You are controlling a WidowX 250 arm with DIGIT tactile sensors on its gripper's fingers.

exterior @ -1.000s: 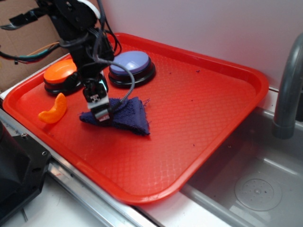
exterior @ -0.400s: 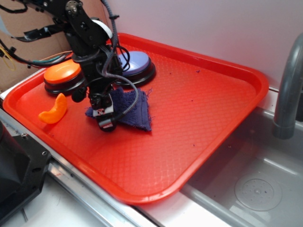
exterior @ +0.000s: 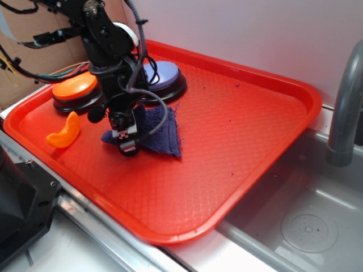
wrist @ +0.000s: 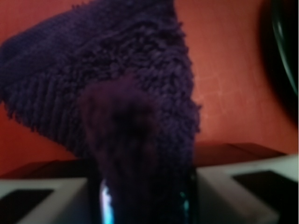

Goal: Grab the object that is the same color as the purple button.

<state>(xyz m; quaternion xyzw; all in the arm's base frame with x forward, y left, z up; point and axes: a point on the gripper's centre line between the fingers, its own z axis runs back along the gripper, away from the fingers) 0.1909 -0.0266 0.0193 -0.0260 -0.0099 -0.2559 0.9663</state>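
The pincer [exterior: 127, 143] is clamped on a fold of the purple rag [exterior: 160, 133], which lies on the red tray [exterior: 238, 130] under and right of it. Beyond it sits the purple button [exterior: 163, 76].

**Lab bench posing as a toy kitchen sink**

Setup is sitting on a metal sink unit: basin [exterior: 295, 221] with a round drain [exterior: 309, 229] is showing at right, grey faucet pipe [exterior: 346, 107] is rising beside it. Red plastic tray [exterior: 238, 130] is lying on the counter. Loose wiring [exterior: 34, 68] and brown cardboard [exterior: 28, 34] are hanging behind, against a plain white wall [exterior: 244, 34]. Reading as a robot test rig, not a home.
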